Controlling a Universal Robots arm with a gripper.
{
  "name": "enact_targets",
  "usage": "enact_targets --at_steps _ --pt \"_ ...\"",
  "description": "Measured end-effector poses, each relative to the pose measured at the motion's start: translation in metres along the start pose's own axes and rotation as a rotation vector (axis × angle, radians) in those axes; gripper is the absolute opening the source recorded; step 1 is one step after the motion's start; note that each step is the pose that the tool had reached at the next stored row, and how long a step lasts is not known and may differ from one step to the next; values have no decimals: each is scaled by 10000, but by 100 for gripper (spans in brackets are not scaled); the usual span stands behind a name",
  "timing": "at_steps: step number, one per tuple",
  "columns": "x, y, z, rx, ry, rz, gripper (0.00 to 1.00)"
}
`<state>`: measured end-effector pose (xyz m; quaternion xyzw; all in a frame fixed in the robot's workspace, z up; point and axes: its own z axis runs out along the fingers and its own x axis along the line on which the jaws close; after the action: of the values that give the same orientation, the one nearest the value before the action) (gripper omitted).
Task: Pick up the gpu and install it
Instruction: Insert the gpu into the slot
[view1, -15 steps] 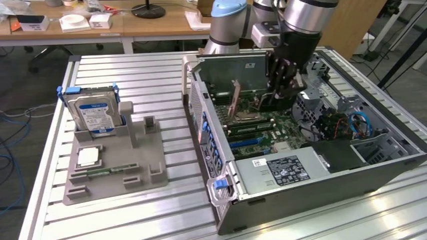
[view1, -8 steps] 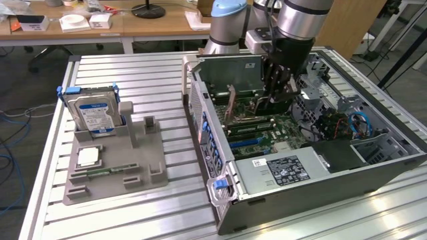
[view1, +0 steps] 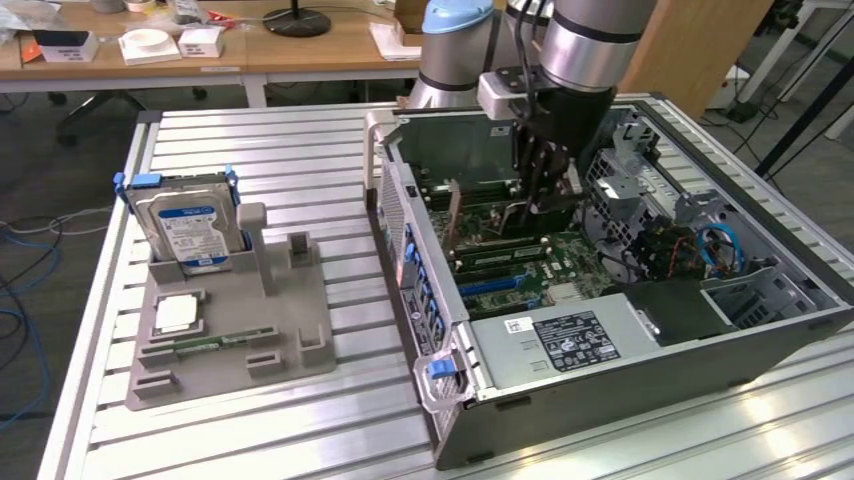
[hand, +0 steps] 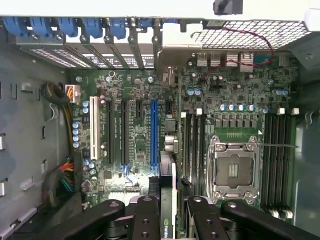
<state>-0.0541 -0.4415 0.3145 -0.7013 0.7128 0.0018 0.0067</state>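
- The gripper (view1: 545, 195) is down inside the open computer case (view1: 694, 330), its fingers (hand: 146, 220) clamped on the gpu (hand: 169, 200), which they hold edge-on between them. The wrist view shows the card's thin edge running down toward the motherboard (hand: 200, 100).
- In the exterior view the card (view1: 457, 215) hangs upright over the board, close to the rear of the case. I cannot tell whether its lower edge has met a slot.
- Risk, misalignment: the card edge sits just beside the blue expansion slot (hand: 153, 132), not plainly over it. In my judgement, pressing down while off line would load the connector edge or the slot wall.
- Risk, bracket fouling: the rear slot openings (hand: 100, 55) and blue retaining clips (hand: 70, 25) are closely spaced. The card's end bracket could catch on a divider and tilt the card.
- Risk, neighbouring parts: the memory slots (hand: 192, 140) and the open processor socket (hand: 234, 167) lie near the card's path. A slip in the grip could drop it onto exposed pins.
- Risk, grip: the hold is on a thin edge, so a sideways push could twist the card between the pads.
- Outside the case, the hard drive (view1: 191, 225) stands in the grey holder (view1: 234, 340) on the table (view1: 294, 150), well apart from the work.
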Motion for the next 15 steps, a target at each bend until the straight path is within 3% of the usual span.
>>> enact_targets --at_steps 15 --pt "140 85 150 1 -2 1 26"
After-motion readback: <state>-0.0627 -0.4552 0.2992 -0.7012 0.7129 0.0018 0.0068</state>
